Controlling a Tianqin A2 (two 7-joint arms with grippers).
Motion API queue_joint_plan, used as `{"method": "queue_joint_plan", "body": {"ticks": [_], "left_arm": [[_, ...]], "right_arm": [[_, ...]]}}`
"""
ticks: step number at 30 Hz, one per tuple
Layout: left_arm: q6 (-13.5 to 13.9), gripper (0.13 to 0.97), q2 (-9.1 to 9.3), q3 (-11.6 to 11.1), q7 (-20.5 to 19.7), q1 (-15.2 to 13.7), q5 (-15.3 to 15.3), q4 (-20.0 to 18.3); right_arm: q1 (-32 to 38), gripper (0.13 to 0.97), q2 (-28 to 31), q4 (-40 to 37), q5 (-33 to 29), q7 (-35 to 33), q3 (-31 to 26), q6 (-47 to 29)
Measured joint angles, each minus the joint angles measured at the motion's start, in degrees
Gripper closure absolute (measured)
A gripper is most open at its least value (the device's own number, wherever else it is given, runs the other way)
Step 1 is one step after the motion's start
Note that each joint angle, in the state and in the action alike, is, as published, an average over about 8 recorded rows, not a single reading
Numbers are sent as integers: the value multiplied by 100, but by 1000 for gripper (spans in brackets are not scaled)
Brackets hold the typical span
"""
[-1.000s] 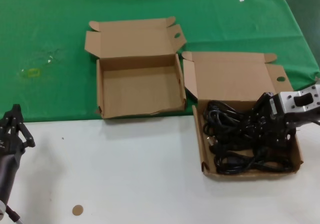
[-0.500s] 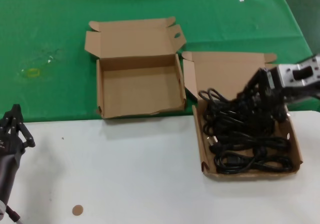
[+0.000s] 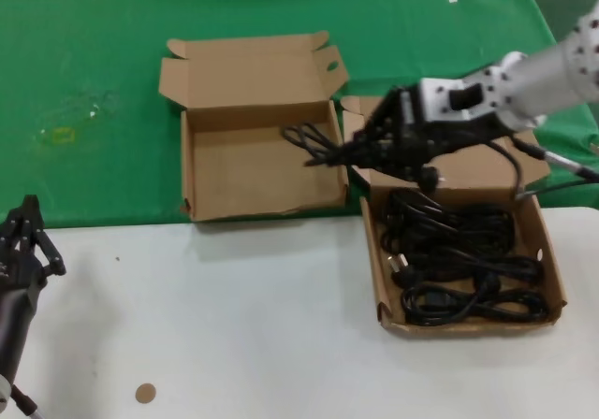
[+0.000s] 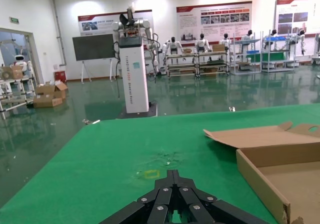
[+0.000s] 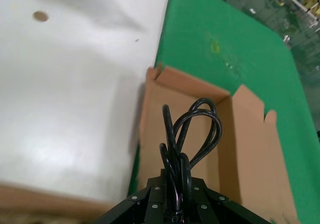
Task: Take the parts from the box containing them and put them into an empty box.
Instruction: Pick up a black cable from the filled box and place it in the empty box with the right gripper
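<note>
The right gripper (image 3: pixel 360 152) pinches one cord (image 3: pixel 314 143) over the empty box (image 3: pixel 201 190) near the surface's far edge. Other cords (image 3: pixel 459 265) lie in the full box (image 3: pixel 555 274). The left gripper (image 3: pixel 26 232), pressed together, waits at the near left corner.

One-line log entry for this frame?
phase: carry | right gripper: shut on cord, over empty box | left gripper: idle, near table edge | full box: cords left

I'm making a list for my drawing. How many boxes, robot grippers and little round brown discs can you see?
Cardboard boxes: 2, the empty box and the box of cords.
Grippers: 2, the right gripper holding a black cord, and the left gripper parked at the table's edge.
Round brown discs: 1.
Total: 5.
</note>
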Motion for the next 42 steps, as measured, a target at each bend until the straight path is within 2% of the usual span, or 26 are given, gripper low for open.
{"method": "queue_joint_plan", "body": {"ticks": [9, 21, 31, 42], "left_arm": [[0, 953, 0, 0, 0, 0, 0, 0], [0, 953, 0, 0, 0, 0, 0, 0], [0, 953, 0, 0, 0, 0, 0, 0], [0, 953, 0, 0, 0, 0, 0, 0]], "right_arm": [[420, 898, -1095, -1154, -245, -199, -236, 646], [1077, 899, -2332, -3085, -314, -971, -347, 1433], [1293, 899, -2714, -3977, -256, -1500, -316, 1722], [1444, 879, -2860, -4501, -222, -1776, -256, 1931]]}}
